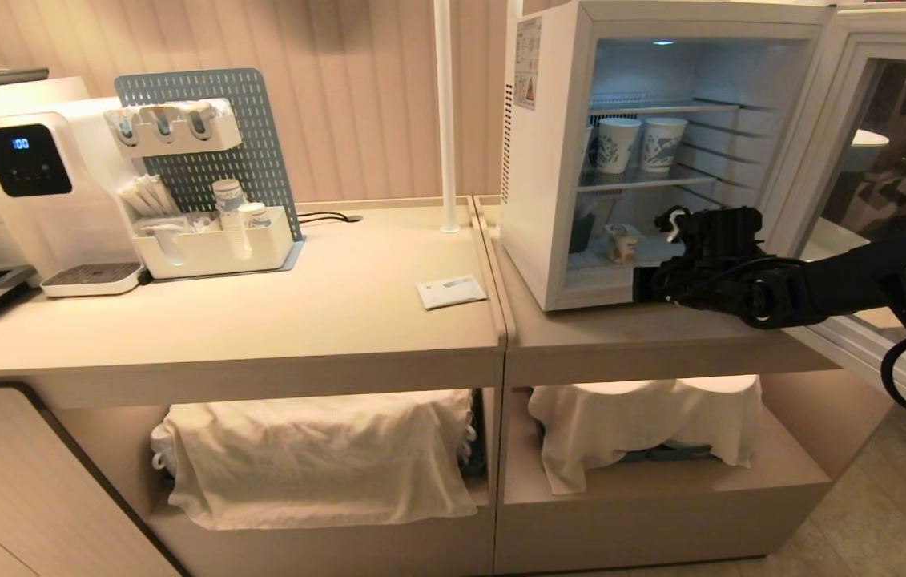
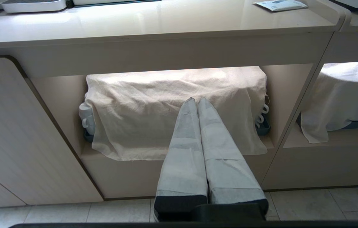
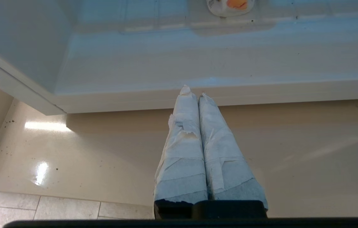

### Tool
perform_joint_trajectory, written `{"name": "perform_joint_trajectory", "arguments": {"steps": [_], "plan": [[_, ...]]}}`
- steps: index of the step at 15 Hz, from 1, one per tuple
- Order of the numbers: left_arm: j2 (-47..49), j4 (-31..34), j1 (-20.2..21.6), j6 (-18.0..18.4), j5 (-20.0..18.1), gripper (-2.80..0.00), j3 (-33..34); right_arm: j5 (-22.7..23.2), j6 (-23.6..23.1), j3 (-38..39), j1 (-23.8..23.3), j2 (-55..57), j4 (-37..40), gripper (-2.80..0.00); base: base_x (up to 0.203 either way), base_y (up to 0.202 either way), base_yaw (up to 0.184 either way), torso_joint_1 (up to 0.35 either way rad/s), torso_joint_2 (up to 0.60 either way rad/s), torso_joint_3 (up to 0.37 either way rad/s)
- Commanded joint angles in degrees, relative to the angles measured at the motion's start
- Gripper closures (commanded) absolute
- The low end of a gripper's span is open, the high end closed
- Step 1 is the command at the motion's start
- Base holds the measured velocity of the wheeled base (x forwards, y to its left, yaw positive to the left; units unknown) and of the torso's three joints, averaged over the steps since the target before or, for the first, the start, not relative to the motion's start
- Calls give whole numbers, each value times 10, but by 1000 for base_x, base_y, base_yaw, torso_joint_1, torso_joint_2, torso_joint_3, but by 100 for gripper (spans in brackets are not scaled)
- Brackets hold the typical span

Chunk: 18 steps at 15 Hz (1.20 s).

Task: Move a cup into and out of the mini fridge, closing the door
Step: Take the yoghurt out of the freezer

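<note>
The mini fridge (image 1: 549, 160) stands on the right counter, and its glass door (image 1: 885, 160) is swung wide open to the right. The cup (image 1: 622, 242), squat and white with orange marks, sits on the bottom shelf inside; the right wrist view catches it (image 3: 231, 4) at the far edge. My right gripper (image 1: 639, 285) hovers over the counter just outside the fridge's lower sill (image 3: 216, 95), shut and empty, its taped tips (image 3: 193, 92) pressed together. My left gripper (image 2: 196, 100) is parked low, shut, facing a cloth-covered shelf below the counter.
Two taller paper cups (image 1: 638, 144) stand on the fridge's middle wire shelf. A white packet (image 1: 451, 291) lies on the left counter, near a white pole (image 1: 444, 120). A water dispenser (image 1: 28, 184) and a pegboard organiser (image 1: 212, 232) sit at the far left. Cloths (image 1: 316, 457) cover the lower shelves.
</note>
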Motion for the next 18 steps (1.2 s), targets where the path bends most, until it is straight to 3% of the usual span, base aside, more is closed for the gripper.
{"name": "perform_joint_trajectory", "arguments": {"steps": [1, 2, 11, 18], "plan": [[0, 0, 0, 0, 0, 0, 0, -1, -2, -1, 2, -3, -1, 0, 0, 0, 0, 0, 0, 0], [0, 0, 0, 0, 0, 0, 0, -2, -2, -1, 2, -2, -1, -280, 0, 0, 0, 0, 0, 0], [0, 0, 0, 0, 0, 0, 0, -4, -15, -30, -1, -14, -7, -280, 0, 0, 0, 0, 0, 0], [0, 0, 0, 0, 0, 0, 0, -4, -17, -117, -17, 32, 24, -280, 0, 0, 0, 0, 0, 0]]}}
